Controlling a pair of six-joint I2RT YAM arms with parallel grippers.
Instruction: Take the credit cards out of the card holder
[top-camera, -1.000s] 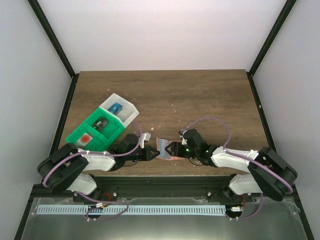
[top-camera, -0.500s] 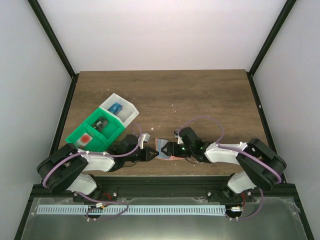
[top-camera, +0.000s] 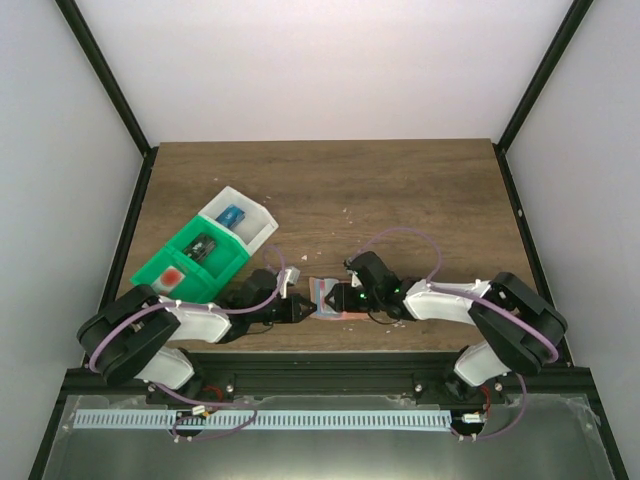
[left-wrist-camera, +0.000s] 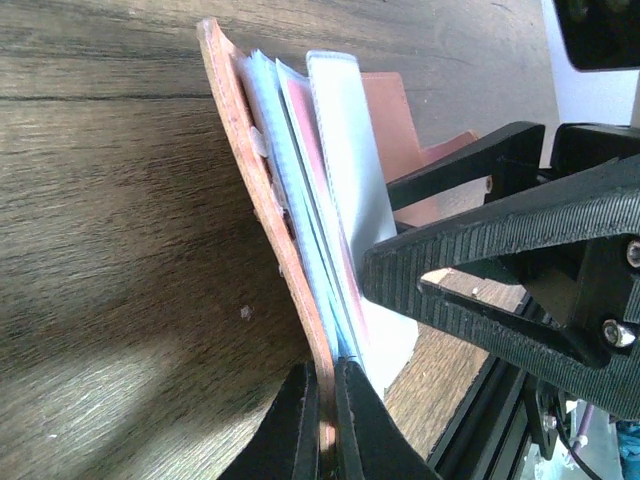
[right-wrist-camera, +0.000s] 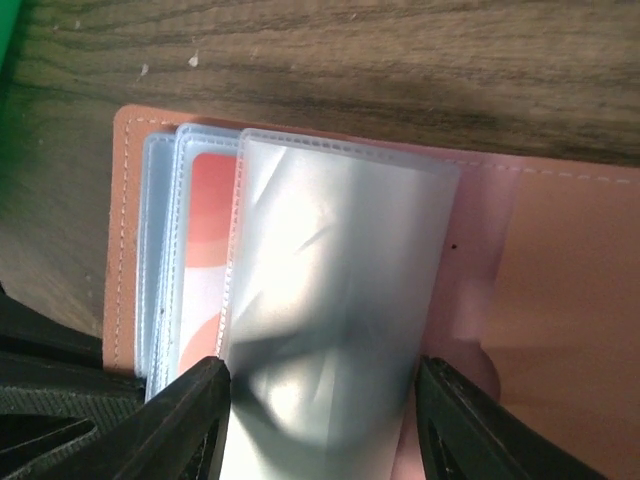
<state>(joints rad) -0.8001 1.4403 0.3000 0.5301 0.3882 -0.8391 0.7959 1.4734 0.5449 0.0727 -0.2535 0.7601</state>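
Card holder: the flat bifold card holder, with a salmon-orange cover and light-blue plastic sleeves, is lying open on the brown wooden table. It is lying near the front edge, between the two grippers.
Left gripper: the left gripper is pinching the cover's near edge with its jaws closed on it. It is probably pinning the holder so that it is not sliding while the other arm is working.
Right gripper: the right gripper is straddling the frosted clear sleeve, with one finger standing at each side edge. It cannot be told whether it is already squeezing.
Card inside: a thin red and white plastic card is showing in the sleeve behind, so at least one of the credit cards is sitting inside.
Cards out: a blue card is resting in the white plastic tray. A dark card and a red-marked one are resting in the green plastic tray, off to the left.
Judged step: the right arm is likely working the front sleeve aside to reach the card behind it.
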